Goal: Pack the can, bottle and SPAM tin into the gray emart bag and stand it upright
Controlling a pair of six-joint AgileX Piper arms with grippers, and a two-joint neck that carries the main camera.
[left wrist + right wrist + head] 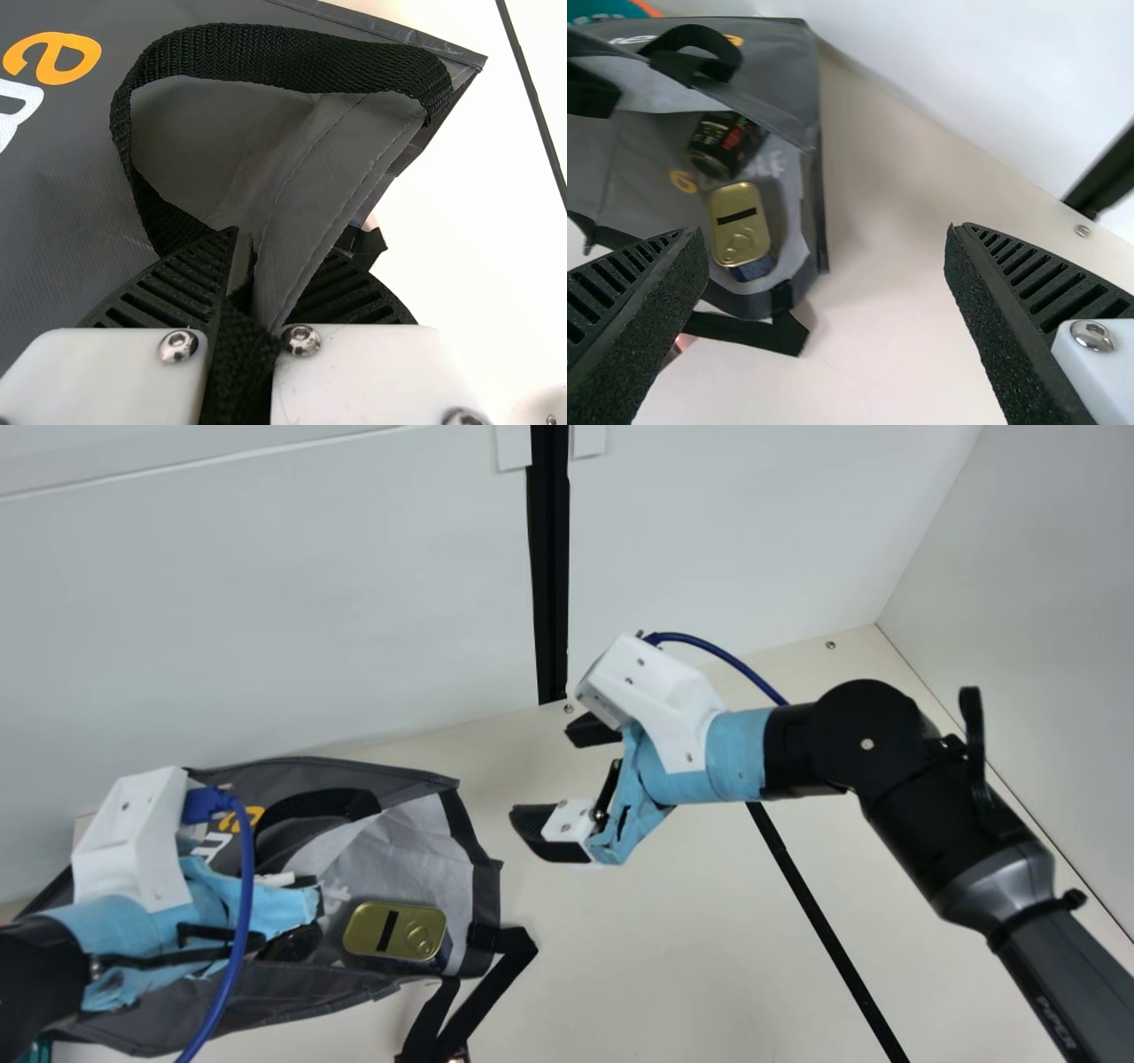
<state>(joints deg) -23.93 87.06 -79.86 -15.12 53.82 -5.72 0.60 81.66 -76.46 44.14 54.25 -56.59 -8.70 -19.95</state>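
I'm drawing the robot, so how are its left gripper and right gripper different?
The left gripper is closed on an edge of the gray bag; the right gripper is open and holds nothing. The left gripper is at the bag, while the right gripper is beside it, over the table. Both have black ribbed fingers.

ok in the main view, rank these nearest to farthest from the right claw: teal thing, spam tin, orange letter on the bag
1. SPAM tin: in the open end of the gray bag, toward the right claw
2. Orange letter: farther left
3. Teal thing: bottom left corner
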